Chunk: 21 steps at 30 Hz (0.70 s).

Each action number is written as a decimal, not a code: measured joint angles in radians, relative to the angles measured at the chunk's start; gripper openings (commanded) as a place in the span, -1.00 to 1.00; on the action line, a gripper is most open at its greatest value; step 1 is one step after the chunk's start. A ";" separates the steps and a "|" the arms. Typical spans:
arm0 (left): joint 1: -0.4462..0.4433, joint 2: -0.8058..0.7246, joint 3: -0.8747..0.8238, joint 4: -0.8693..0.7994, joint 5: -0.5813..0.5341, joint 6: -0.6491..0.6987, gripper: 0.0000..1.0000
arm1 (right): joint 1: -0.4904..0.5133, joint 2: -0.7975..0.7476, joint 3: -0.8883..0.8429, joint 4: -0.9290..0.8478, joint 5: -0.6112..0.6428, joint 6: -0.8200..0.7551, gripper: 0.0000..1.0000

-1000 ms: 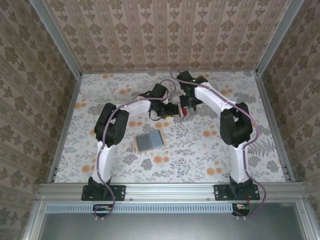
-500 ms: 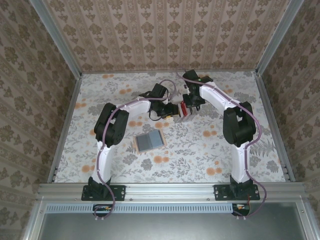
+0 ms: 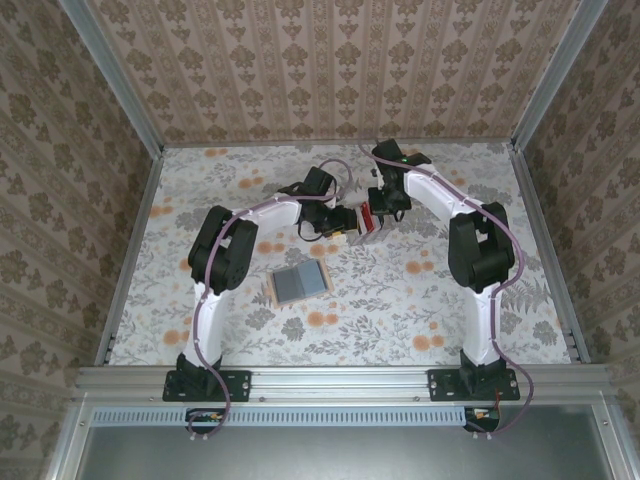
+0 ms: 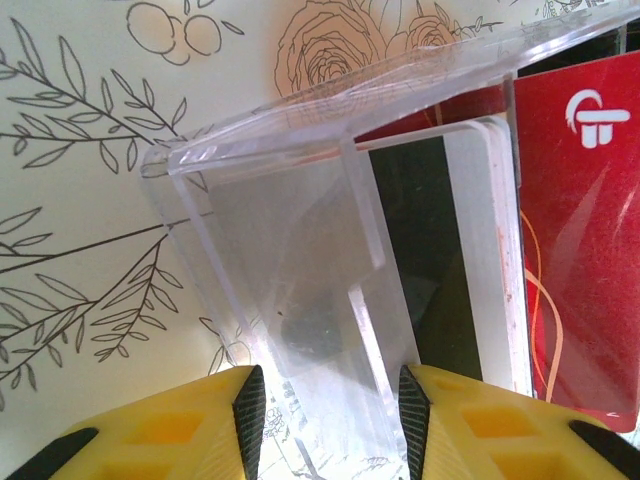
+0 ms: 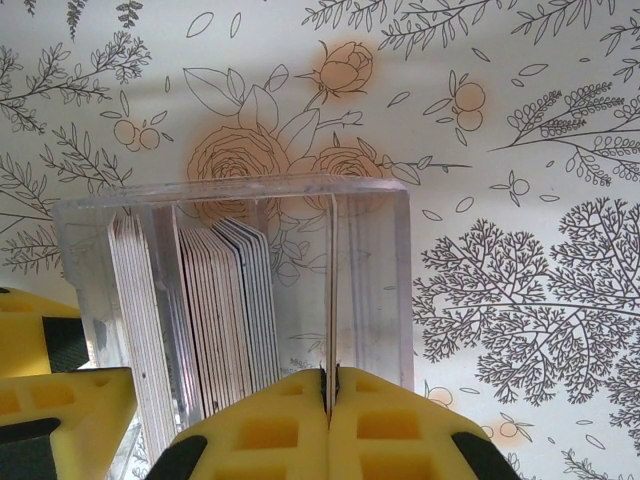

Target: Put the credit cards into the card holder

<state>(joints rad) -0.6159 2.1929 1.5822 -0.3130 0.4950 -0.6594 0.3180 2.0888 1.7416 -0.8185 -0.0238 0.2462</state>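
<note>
**A:** The left end effector had the clear box clamped across its walls, fingers spread only as far as the box's width, out over the far half of the desk

**B:** Made sense to me. The credit cards stood packed on edge inside that box, with a red card on the outside of the stack. One arm had to steady the whole thing so the other could put a single piece in

**A:** And the right end effector was pressed together on a thin sheet, seen edge-on, standing just apart from the main stack

**B:** A lone card?

**A:** That was my guess, though it could have been a partition of the box. I couldn't tell from that angle

**B:** Where was the card holder?

**A:** It was the clear box itself, held by the left end effector, with the right end effector at it. Held steady so a card could go straight in, I'd judge, and many cards already stood in it
</note>
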 measured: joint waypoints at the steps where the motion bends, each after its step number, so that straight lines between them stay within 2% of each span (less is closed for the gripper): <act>1: 0.000 0.000 0.000 0.000 0.000 0.000 -0.16 | -0.002 -0.003 -0.005 0.004 -0.003 0.000 -1.00; 11: 0.000 -0.001 -0.007 0.008 0.003 0.000 -0.16 | -0.014 -0.037 -0.056 0.032 -0.035 0.026 -1.00; 16: 0.000 -0.004 -0.011 0.012 0.003 0.000 -0.16 | -0.016 -0.069 -0.068 0.036 -0.054 0.032 -0.54; 21: 0.000 -0.005 -0.011 0.012 0.003 -0.001 -0.16 | -0.027 -0.085 -0.068 0.049 -0.083 0.043 -0.51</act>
<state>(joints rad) -0.6155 2.1883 1.5707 -0.3012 0.4980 -0.6601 0.2909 2.0037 1.6737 -0.7692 -0.1070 0.2893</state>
